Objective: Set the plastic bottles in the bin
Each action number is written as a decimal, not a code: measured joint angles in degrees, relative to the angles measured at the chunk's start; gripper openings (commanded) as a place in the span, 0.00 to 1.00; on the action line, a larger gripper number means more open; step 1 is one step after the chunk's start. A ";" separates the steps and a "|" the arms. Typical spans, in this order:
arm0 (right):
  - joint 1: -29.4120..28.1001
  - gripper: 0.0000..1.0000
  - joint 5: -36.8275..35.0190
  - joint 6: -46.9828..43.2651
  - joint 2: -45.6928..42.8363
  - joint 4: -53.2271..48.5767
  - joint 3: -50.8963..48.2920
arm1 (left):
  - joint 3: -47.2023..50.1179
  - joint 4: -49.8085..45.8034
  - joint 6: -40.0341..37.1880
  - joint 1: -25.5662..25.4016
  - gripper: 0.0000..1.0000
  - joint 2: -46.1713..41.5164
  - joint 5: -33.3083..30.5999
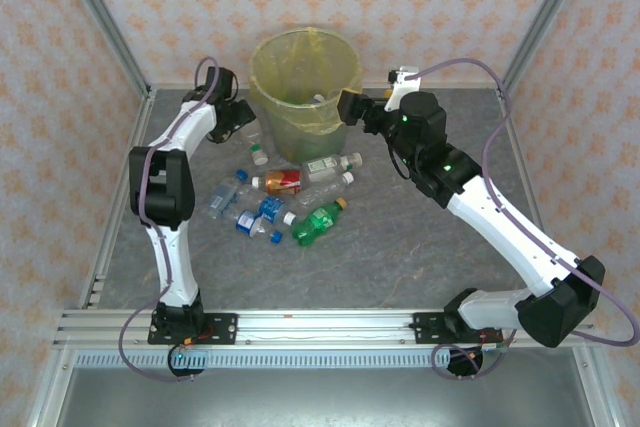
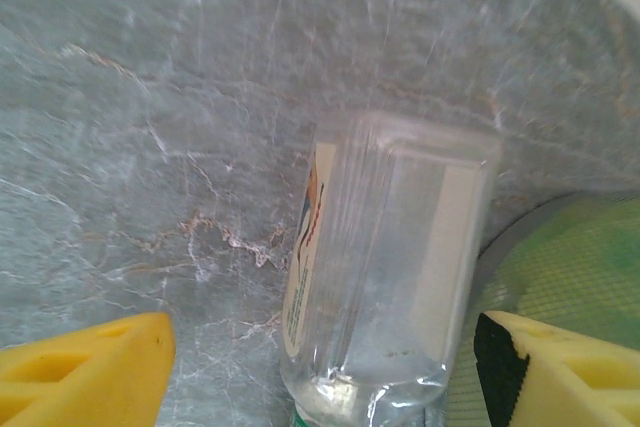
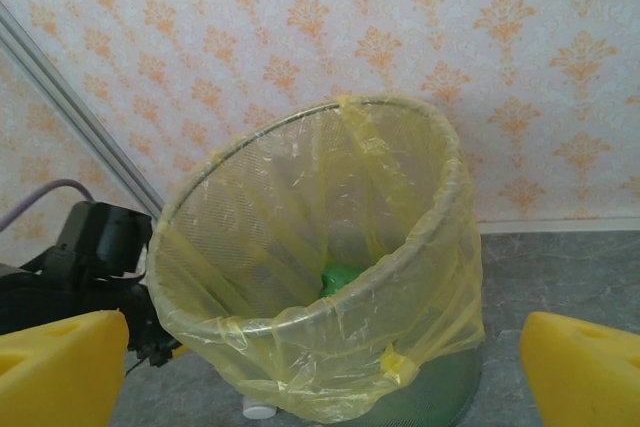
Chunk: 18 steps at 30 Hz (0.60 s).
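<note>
Btwn left claw's [image 2: 325, 347] yellow foam jaws, clear squarish bottle [image 2: 390, 247]

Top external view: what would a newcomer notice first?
The yellow-lined bin at the back, with a scatter of plastic bottles lying in front of it. The left gripper straddles a clear bottle beside the bin, jaws open. The right gripper hangs open at the bin's other side.

Left arm stretched forward, left claw [image 1: 237, 119] low, jaws parted, right arm angled inward, right claw [image 1: 350, 107] spread wide.
</note>
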<state>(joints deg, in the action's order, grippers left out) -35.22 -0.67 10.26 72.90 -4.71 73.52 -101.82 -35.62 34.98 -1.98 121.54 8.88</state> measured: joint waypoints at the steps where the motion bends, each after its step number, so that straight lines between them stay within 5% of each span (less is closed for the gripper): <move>1: 0.00 1.00 -0.09 -0.02 0.09 -0.13 0.11 | -0.83 -0.22 -0.44 -0.31 0.81 0.96 -0.02; 13: -0.11 1.00 -1.97 -0.48 0.98 -0.94 0.63 | -17.25 -5.27 -3.58 -2.54 0.82 13.03 -2.73; 18: -0.11 1.00 -2.49 -0.48 0.98 -1.20 0.63 | -18.47 -7.17 -3.65 -2.80 0.74 16.35 -3.56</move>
<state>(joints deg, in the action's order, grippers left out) -35.33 -3.16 9.78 73.89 -5.91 74.15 -120.29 -42.78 31.33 -4.78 137.88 5.32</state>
